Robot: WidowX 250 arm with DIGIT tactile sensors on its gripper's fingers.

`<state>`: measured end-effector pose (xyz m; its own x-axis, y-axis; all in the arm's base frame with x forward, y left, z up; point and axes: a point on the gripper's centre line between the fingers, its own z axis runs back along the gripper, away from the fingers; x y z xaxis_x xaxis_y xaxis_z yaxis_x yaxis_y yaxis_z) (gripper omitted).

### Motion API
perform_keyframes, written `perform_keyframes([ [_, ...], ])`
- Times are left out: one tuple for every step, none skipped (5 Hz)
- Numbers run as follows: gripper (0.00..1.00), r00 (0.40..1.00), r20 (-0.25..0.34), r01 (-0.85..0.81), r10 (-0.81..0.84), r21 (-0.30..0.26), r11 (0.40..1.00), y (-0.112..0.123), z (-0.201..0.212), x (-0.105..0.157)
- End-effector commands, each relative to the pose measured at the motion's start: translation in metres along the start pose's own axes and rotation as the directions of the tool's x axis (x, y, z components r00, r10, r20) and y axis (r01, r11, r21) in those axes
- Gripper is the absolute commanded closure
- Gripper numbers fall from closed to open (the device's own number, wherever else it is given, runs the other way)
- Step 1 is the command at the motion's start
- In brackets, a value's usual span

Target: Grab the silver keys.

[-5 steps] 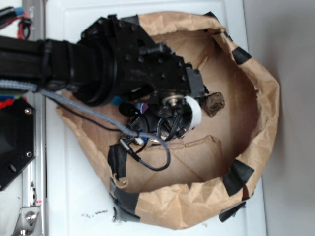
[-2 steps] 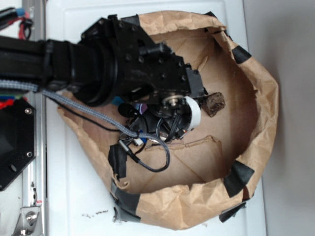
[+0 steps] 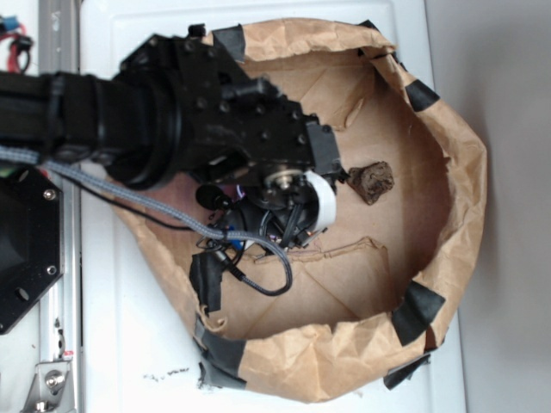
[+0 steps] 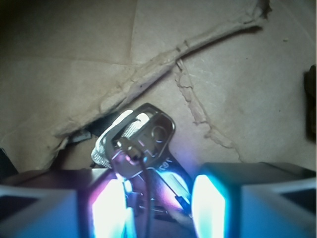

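In the wrist view the silver keys (image 4: 143, 136) sit between my two glowing fingers (image 4: 111, 206), a shiny key head and wire ring sticking out ahead of the tips. My gripper (image 4: 158, 203) is shut on the bunch, with key blades filling the gap between the pads. From the exterior view my gripper (image 3: 288, 215) points down inside the brown paper bag (image 3: 465, 172), over the left part of its floor. There the arm and cables hide most of the keys.
A brown rock (image 3: 372, 181) lies on the bag floor right of the gripper and shows at the right edge of the wrist view (image 4: 312, 104). A torn paper ridge (image 4: 173, 54) crosses the floor. Black tape patches (image 3: 417, 310) mark the bag's rim.
The arm and gripper have shifted left and slightly up in the exterior view, away from the rock. The dark cluster under the gripper has moved with it.
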<state>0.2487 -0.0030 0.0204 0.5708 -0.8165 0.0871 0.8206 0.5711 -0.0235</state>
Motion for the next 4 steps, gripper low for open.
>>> perform_keyframes([
  [1.0, 1.0, 0.018, -0.012, 0.011, 0.026, 1.0, -0.0065, 0.0073, -0.001],
  [1.0, 1.0, 0.02, -0.016, 0.015, 0.035, 0.999, -0.0089, 0.0085, -0.0019],
  [1.0, 1.0, 0.026, -0.019, 0.018, 0.039, 0.999, -0.0102, 0.0109, -0.0025],
  [1.0, 0.999, 0.038, -0.024, 0.023, 0.038, 0.999, -0.0114, 0.0169, -0.0047],
])
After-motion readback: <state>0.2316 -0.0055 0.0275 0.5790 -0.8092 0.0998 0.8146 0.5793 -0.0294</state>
